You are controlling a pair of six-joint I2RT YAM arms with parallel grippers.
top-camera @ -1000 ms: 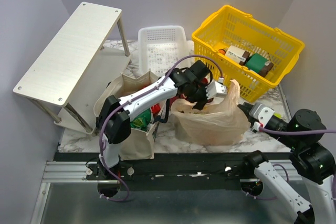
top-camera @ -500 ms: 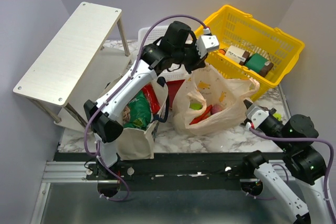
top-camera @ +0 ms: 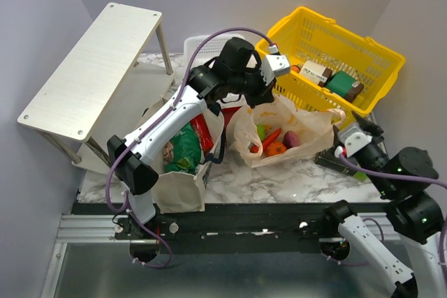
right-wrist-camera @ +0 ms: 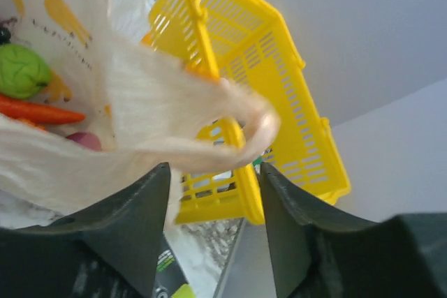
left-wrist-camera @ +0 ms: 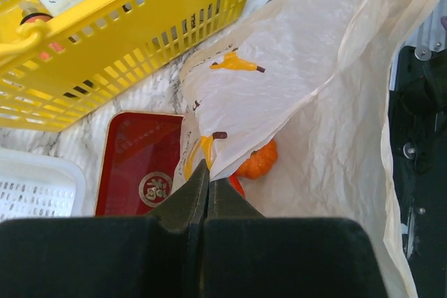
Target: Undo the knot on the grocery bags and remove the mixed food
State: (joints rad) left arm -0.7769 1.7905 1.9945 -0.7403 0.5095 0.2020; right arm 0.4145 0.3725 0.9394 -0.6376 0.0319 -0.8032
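Left gripper (left-wrist-camera: pixel 207 172) pinched tight on plastic bag (left-wrist-camera: pixel 293 61), at its far rim. Right gripper (right-wrist-camera: pixel 213 172) jaws apart, bag handle (right-wrist-camera: pixel 244 127) lying slack at the tips.

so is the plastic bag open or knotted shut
open: the plastic bag gapes wide, carrot, onion and green cabbage visible inside
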